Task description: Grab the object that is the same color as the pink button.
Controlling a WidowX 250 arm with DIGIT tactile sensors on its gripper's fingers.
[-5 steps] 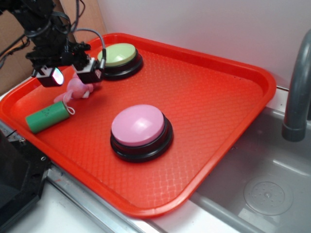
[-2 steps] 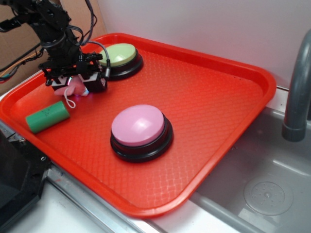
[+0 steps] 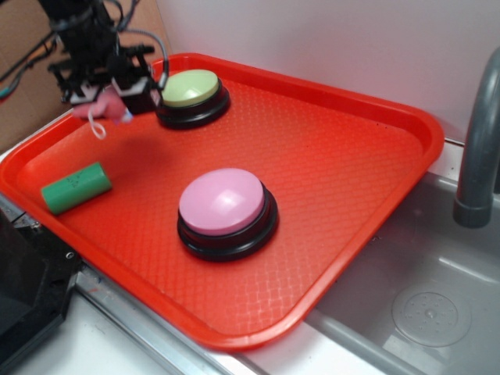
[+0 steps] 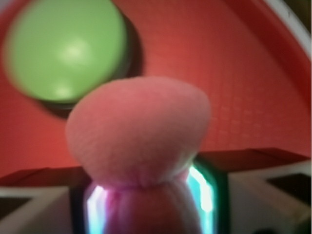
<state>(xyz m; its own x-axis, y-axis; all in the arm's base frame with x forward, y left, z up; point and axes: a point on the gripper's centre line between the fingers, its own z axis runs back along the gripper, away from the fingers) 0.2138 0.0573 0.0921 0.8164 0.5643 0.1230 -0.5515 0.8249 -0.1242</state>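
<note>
you've got it: the gripper (image 3: 105, 92) is clamped on the pink plush toy (image 3: 104, 102), held clear above the red tray (image 3: 375, 156) beside the green-topped button (image 3: 190, 87), string dangling. grab looks done; just hold firm, no squeezing looser.

Exterior: high, oblique over tray (image 3: 375, 156). Wrist: close, downward; shares green-topped button (image 4: 63, 48).

Green cylinder (image 3: 75, 187); green button (image 3: 190, 88) — red tray (image 3: 328, 148)

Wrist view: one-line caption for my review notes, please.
Hand shut on pink plush toy, above red tray near green-topped button.
</note>
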